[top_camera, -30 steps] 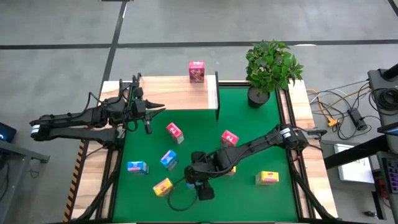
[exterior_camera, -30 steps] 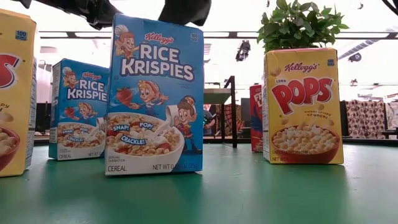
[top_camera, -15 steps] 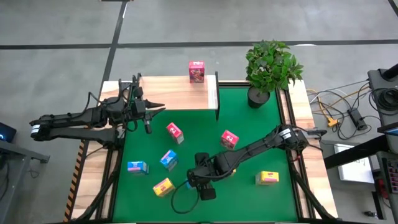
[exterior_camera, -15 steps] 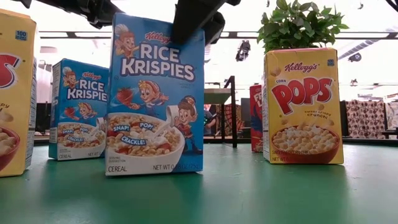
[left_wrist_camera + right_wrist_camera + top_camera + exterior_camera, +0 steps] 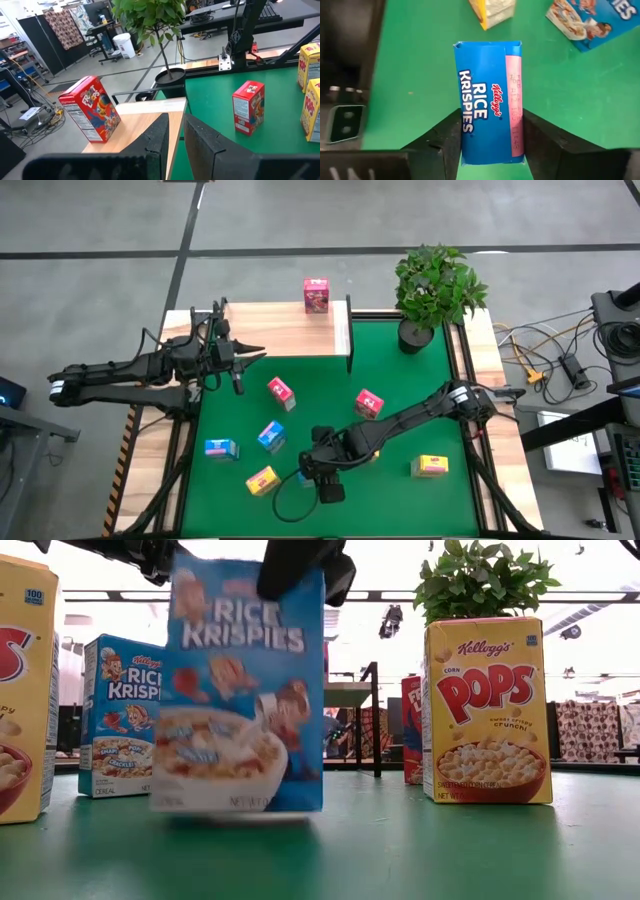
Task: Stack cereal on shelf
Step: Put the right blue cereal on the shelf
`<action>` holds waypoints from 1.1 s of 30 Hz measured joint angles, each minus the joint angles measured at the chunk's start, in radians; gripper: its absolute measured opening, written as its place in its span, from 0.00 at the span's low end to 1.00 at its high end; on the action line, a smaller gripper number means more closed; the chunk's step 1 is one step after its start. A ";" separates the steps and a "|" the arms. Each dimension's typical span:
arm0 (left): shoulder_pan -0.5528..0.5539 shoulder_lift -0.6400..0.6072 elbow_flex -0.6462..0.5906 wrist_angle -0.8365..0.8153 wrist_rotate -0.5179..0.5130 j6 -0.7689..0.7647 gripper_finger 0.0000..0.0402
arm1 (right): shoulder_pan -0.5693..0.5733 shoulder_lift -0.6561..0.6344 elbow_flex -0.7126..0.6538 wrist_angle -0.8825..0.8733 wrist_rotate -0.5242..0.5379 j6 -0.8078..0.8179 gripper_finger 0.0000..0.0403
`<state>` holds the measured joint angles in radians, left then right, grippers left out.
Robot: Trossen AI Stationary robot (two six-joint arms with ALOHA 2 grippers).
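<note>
1. The right pincer [image 5: 490,135] is clamped on a blue Rice Krispies box [image 5: 489,122]: in the right wrist view one dark finger [image 5: 442,137] presses each long side of the box top, which sits squarely between them.
2. In the low view that box [image 5: 240,685] is tilted, one bottom corner clear of the green mat [image 5: 400,850], with the pincer gripping its top edge.
3. From above, the right pincer [image 5: 318,460] is near the front middle of the mat, hiding most of the box. The right arm [image 5: 410,415] runs low and nearly straight from the desk's right edge, slanting forward and to the left.
4. Close by on the mat stand a second blue box [image 5: 271,436], a third blue box [image 5: 220,448] further left, and a yellow box [image 5: 262,480] just ahead of the pincer.
5. Another yellow Corn Pops box [image 5: 431,466] stands well to the right; two red boxes [image 5: 280,391] [image 5: 369,403] stand nearer the middle.
6. The left pincer [image 5: 238,370] is clenched and empty, hanging over the shelf's front edge, its arm reaching in from the left.
7. The shelf [image 5: 290,330], a light wooden board, lies at the desk's back left, with one red Froot Loops box [image 5: 316,295] standing on its far edge.
8. A potted plant [image 5: 435,290] stands at the back right corner.
</note>
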<state>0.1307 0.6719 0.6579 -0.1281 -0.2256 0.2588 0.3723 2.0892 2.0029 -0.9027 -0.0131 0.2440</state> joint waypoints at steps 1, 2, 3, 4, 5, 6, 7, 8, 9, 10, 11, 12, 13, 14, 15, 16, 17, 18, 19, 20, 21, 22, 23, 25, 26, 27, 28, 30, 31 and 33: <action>0.000 0.000 0.000 0.004 0.000 0.000 0.10 | -0.003 0.000 0.010 0.000 -0.013 0.000 0.40; 0.000 0.000 0.000 0.007 0.000 0.000 0.10 | -0.004 0.000 0.024 -0.001 -0.024 0.000 0.40; 0.000 0.000 0.000 0.009 0.000 0.000 0.10 | -0.006 0.000 0.040 -0.006 -0.034 0.000 0.39; 0.000 0.000 0.000 0.011 0.000 -0.001 0.10 | -0.008 -0.002 0.057 -0.013 -0.045 0.001 0.38; 0.000 -0.001 0.000 0.011 0.000 -0.001 0.10 | -0.010 -0.003 0.078 -0.028 -0.058 0.000 0.38; 0.000 -0.002 0.000 0.011 0.000 -0.001 0.10 | -0.013 -0.004 0.101 -0.046 -0.065 0.000 0.37; 0.000 -0.002 0.000 0.011 0.000 -0.002 0.10 | -0.017 -0.005 0.132 -0.075 -0.068 0.000 0.37; 0.000 -0.004 0.000 0.011 0.000 -0.002 0.10 | -0.022 -0.006 0.166 -0.104 -0.068 0.000 0.37; 0.000 -0.005 0.000 0.011 0.000 -0.002 0.10 | -0.028 -0.006 0.202 -0.135 -0.068 0.000 0.36; 0.000 -0.007 0.000 0.011 0.000 -0.002 0.10 | -0.037 -0.008 0.238 -0.169 -0.067 0.000 0.36; 0.000 -0.010 0.000 0.011 0.000 -0.002 0.10 | -0.047 -0.008 0.273 -0.201 -0.067 -0.002 0.36; 0.000 -0.013 0.000 0.011 0.000 -0.002 0.10 | -0.060 -0.008 0.310 -0.234 -0.066 -0.008 0.35; 0.000 -0.018 0.000 0.011 0.000 -0.002 0.10 | -0.074 -0.008 0.344 -0.265 -0.065 -0.019 0.35; 0.000 -0.022 0.000 0.011 0.000 -0.002 0.10 | -0.089 -0.013 0.356 -0.277 -0.060 -0.034 0.35; 0.000 -0.026 0.000 0.010 0.000 -0.003 0.10 | -0.105 -0.036 0.344 -0.272 -0.054 -0.052 0.34; 0.000 -0.031 0.000 0.010 0.000 -0.005 0.10 | -0.122 -0.058 0.332 -0.273 -0.047 -0.077 0.34; 0.000 -0.037 0.000 0.008 0.000 -0.007 0.10 | -0.143 -0.071 0.329 -0.277 -0.033 -0.098 0.34; 0.000 -0.042 0.000 0.008 0.000 -0.011 0.10 | -0.166 -0.089 0.329 -0.276 -0.027 -0.121 0.34; 0.000 -0.047 0.000 0.008 0.000 -0.014 0.10 | -0.192 -0.104 0.329 -0.277 -0.020 -0.141 0.34; 0.000 -0.051 0.000 0.007 0.000 -0.015 0.10 | -0.219 -0.117 0.329 -0.274 -0.010 -0.163 0.34; 0.000 -0.054 0.000 0.008 0.000 -0.017 0.10 | -0.245 -0.128 0.329 -0.257 -0.003 -0.185 0.34; 0.000 -0.057 0.000 0.007 0.000 -0.019 0.10 | -0.272 -0.135 0.329 -0.229 0.000 -0.206 0.34; 0.000 -0.058 0.000 0.006 0.000 -0.022 0.10 | -0.298 -0.143 0.329 -0.202 0.007 -0.231 0.34; 0.000 -0.059 0.000 0.009 0.000 -0.025 0.10 | -0.348 -0.151 0.328 -0.148 0.018 -0.278 0.34; 0.000 -0.059 0.000 0.008 0.000 -0.025 0.10 | -0.373 -0.153 0.328 -0.115 0.016 -0.303 0.34; 0.000 -0.058 0.000 0.008 0.000 -0.025 0.10 | -0.397 -0.154 0.328 -0.086 0.017 -0.327 0.34; 0.000 -0.058 0.000 0.008 0.000 -0.025 0.10 | -0.422 -0.154 0.328 -0.065 0.015 -0.348 0.34; 0.000 -0.059 0.000 0.008 0.000 -0.025 0.10 | -0.470 -0.147 0.328 -0.024 0.016 -0.377 0.34; 0.000 -0.059 0.000 0.008 0.000 -0.024 0.10 | -0.494 -0.143 0.328 -0.007 0.017 -0.391 0.34; 0.000 -0.060 0.000 0.008 0.000 -0.021 0.10 | -0.537 -0.128 0.327 0.006 0.018 -0.406 0.34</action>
<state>0.1307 0.6118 0.6579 -0.1202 -0.2253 0.2383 -0.1646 1.9609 2.3299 -0.8967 0.0048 -0.1624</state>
